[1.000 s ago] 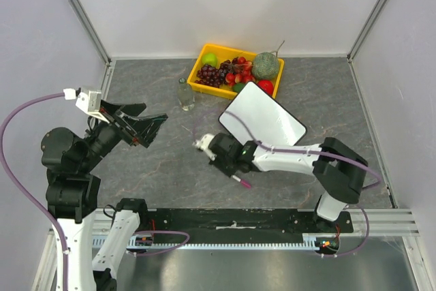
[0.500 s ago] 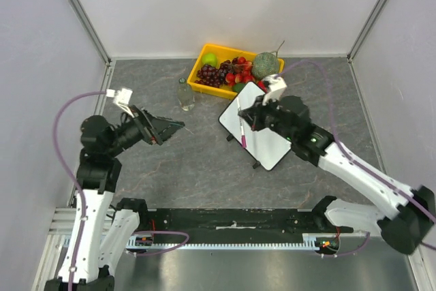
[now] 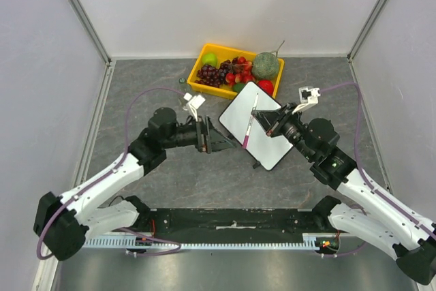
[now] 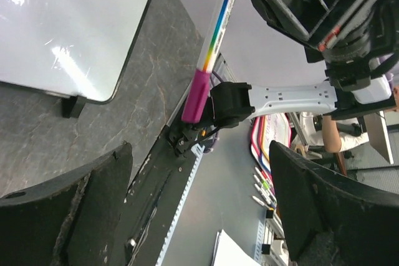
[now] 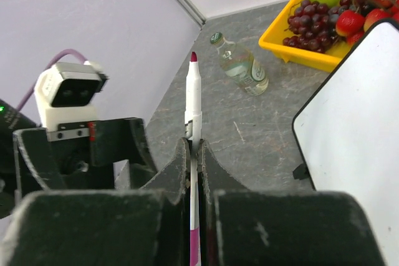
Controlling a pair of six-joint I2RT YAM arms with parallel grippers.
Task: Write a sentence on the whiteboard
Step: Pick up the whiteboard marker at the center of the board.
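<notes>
Fingers (image 5: 168,179) of the right gripper (image 5: 194,147) are clenched on a slim white marker with rainbow stripe and magenta end (image 3: 249,122). The left gripper (image 4: 201,154) stands spread wide and empty, with the magenta end just ahead of its gap. The small rectangular glossy whiteboard with thin black rim (image 3: 264,149) lies blank toward the tabletop's (image 3: 170,182) back edge, right of centre, just beside a yellow plastic tray of fruit (image 3: 194,76). Judged step: handover, so the left jaws must next close squarely on the marker and the right ones let go before writing starts.
</notes>
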